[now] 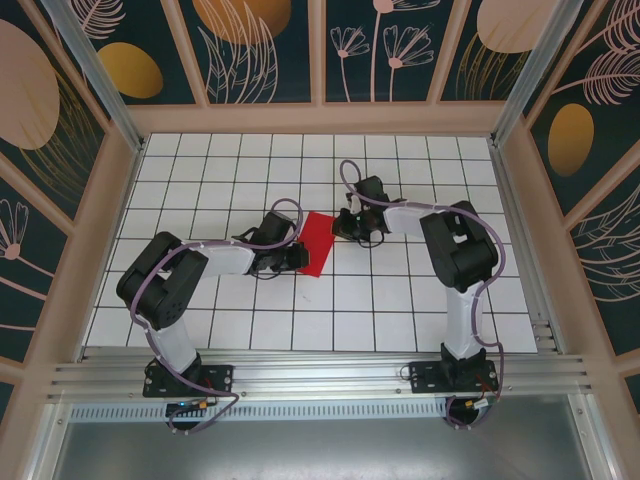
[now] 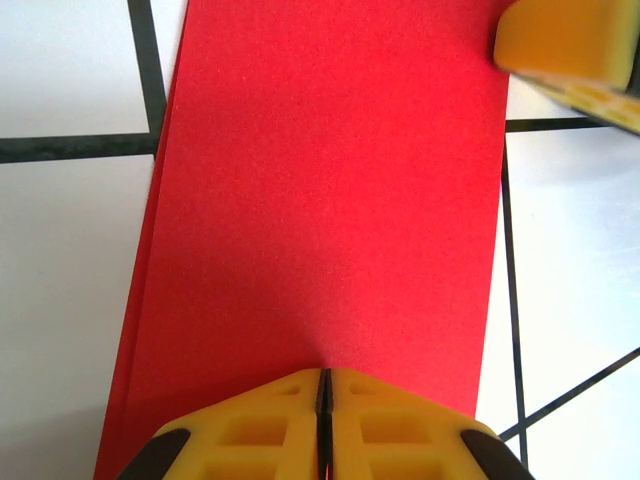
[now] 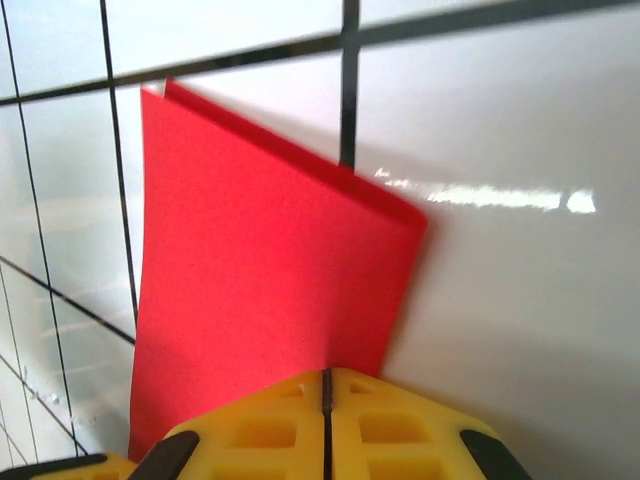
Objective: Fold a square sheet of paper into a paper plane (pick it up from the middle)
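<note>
- We see the red sheet of paper point(image 1: 316, 242) folded over into a narrow double strip, lying on the white gridded table point(image 1: 400, 300) near its middle, between the two arms.
- The left gripper point(image 1: 297, 256) sits at the strip's near-left end; in its wrist view its yellow fingers point(image 2: 260, 430) are pressed together, with the paper point(image 2: 330, 200) running in at their seam.
- The right gripper point(image 1: 347, 226) meets the opposite end; its fingers point(image 3: 390, 425) are likewise closed tight on the paper's edge point(image 3: 260, 270), where two layers show along the far side.
- From the left wrist we also catch a yellow finger point(image 2: 565, 40) of the right gripper at the strip's far corner.
- Patterned wall panels point(image 1: 250, 50) box in the table.
</note>
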